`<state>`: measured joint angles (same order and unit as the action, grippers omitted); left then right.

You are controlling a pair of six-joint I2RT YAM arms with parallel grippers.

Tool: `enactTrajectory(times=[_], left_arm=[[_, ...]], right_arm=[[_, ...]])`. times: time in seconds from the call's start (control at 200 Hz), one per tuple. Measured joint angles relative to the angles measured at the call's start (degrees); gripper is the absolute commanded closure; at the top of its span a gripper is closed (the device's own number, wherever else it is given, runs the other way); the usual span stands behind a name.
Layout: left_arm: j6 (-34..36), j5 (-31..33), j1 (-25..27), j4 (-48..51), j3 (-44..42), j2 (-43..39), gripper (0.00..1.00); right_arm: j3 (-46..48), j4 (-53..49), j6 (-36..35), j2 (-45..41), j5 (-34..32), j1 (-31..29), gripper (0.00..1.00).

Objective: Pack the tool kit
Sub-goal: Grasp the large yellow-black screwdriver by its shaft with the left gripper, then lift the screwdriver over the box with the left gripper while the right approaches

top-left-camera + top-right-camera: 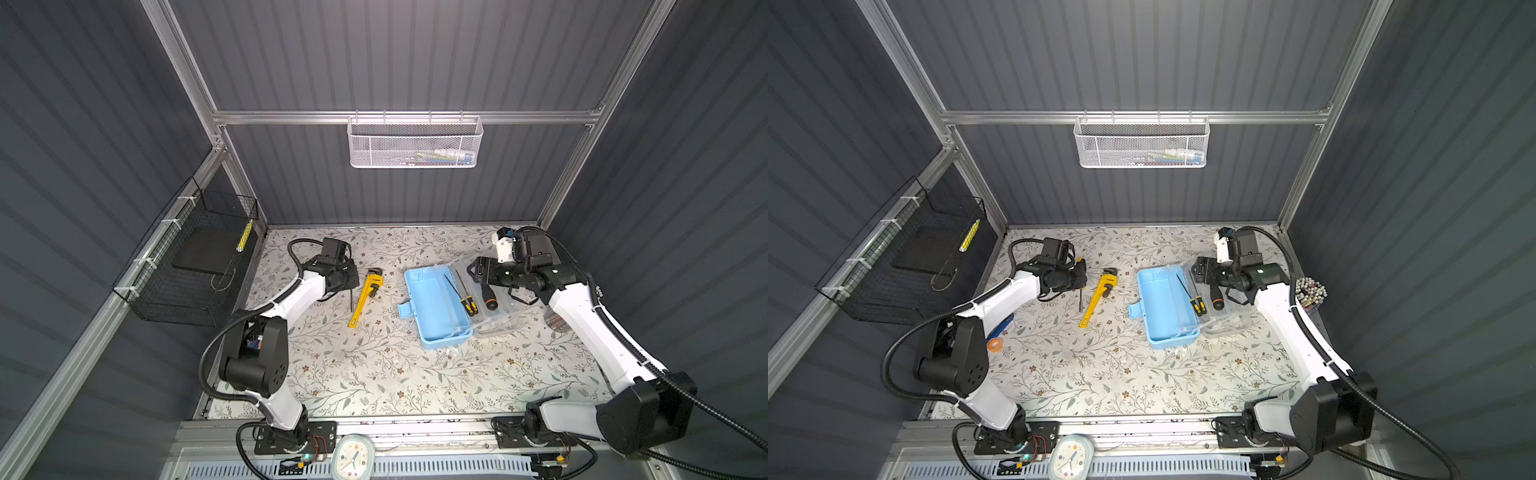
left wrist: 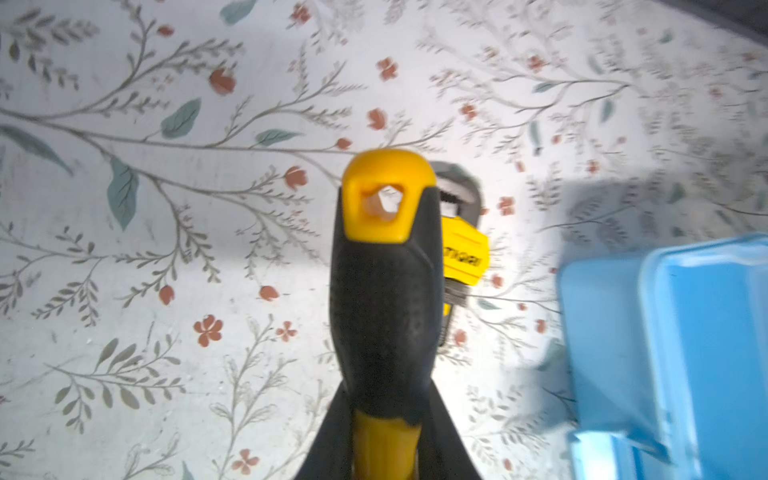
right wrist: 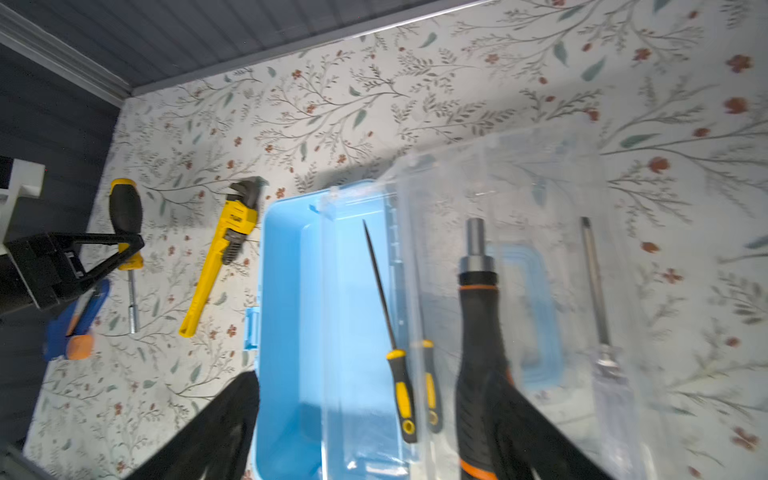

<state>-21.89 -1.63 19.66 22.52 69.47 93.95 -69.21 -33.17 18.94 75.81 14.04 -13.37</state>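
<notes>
While the left gripper (image 3: 132,248) is clamped on the nut driver (image 3: 124,208) beside the wrench (image 3: 216,257), the right gripper (image 3: 372,386) stands open facing the case (image 3: 291,291), a screwdriver (image 3: 478,316) by one finger.

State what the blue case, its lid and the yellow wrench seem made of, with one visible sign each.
Blue case: smooth opaque plastic, by its moulded rim. Lid: clear plastic; the floral table cover shows through. Wrench: probably metal, painted yellow, head bare grey.

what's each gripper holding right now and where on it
Left gripper is shut on the yellow-black nut driver, at the yellow neck of its handle near the shaft. Right gripper is open and holds nothing.
</notes>
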Motion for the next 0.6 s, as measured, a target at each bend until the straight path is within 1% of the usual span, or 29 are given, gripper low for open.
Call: enactTrajectory(times=[0.12, 0.23, 0.38, 0.6], left_arm=[[-1.75, -1.68, 5.05, -2.45, 0.02, -2.60, 1.00], [-4.39, -3.76, 9.07, -6.14, -0.79, -3.74, 1.00], [-7.17, -5.22, 13.75, -10.05, -1.64, -4.55, 1.00], [-9.88, -7.10, 19.43, -14.91, -1.64, -4.55, 1.00]], right_arm=[[0.48, 4.31, 4.31, 2.03, 5.90, -1.29, 0.16], [1.11, 8.20, 8.13, 3.52, 9.46, -2.62, 0.17], [0.94, 12.07, 11.39, 5.84, 11.72, -5.11, 0.19], [0.70, 14.73, 14.43, 9.05, 12.72, -7.52, 0.20]])
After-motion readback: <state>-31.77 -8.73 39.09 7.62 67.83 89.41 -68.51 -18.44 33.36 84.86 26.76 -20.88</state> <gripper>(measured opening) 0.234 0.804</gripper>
